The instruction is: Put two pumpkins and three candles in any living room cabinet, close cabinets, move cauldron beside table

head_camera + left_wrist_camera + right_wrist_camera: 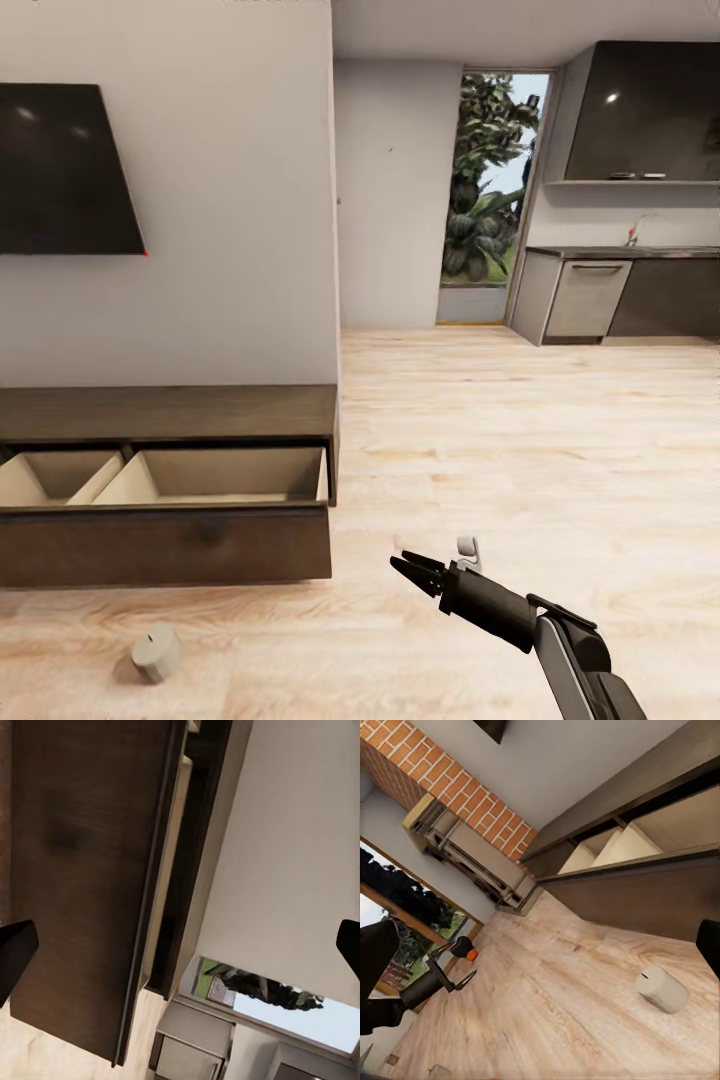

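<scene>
The dark brown cabinet [170,412] stands against the wall at left, its wide drawer [165,545] pulled out, and the pale compartments that show hold nothing. One cream-white candle [155,652] stands upright on the floor in front of the drawer, also in the right wrist view as the candle [662,988]. My right gripper [402,564] hovers open over the floor, right of the drawer and apart from the candle. In the right wrist view a small orange pumpkin [472,955] shows far off. My left gripper [180,945] is open, close to the drawer front [82,885].
A black TV [65,170] hangs above the cabinet. Pale wood floor [520,440] runs to the grey kitchen units [620,295] and a glass door [490,190]. A brick wall [442,776] appears in the right wrist view. A small white part is fixed at my right wrist.
</scene>
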Tool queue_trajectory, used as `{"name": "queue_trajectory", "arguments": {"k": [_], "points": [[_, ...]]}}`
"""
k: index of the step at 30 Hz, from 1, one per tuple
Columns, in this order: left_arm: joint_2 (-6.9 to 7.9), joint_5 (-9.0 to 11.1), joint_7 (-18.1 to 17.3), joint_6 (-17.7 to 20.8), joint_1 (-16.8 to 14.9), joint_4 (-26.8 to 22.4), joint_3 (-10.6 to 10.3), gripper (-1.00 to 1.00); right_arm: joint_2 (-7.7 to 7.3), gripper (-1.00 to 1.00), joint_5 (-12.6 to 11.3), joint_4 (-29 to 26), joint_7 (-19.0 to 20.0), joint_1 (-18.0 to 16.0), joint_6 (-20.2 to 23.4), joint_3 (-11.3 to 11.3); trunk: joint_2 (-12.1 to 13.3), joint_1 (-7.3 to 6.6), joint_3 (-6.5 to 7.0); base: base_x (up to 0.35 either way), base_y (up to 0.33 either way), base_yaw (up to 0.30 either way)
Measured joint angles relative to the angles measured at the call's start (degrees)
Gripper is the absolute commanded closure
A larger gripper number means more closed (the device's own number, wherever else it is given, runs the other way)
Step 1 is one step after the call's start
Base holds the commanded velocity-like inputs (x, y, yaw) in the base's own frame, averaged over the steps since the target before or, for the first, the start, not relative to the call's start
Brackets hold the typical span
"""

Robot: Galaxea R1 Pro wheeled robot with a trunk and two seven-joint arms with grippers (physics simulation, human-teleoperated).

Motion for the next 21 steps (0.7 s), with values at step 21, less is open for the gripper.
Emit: {"name": "queue_trajectory", "arguments": {"k": [21], "points": [[0.12, -2.12, 0.34, -0.05, -0.01, -5.18, -1.7, -1.0, 0.07, -1.0, 0.05, 0.07, -0.12, 0.0, -0.16, 0.09, 0.0, 0.01, 0.0, -0.318, 0.0, 0.0]]}}
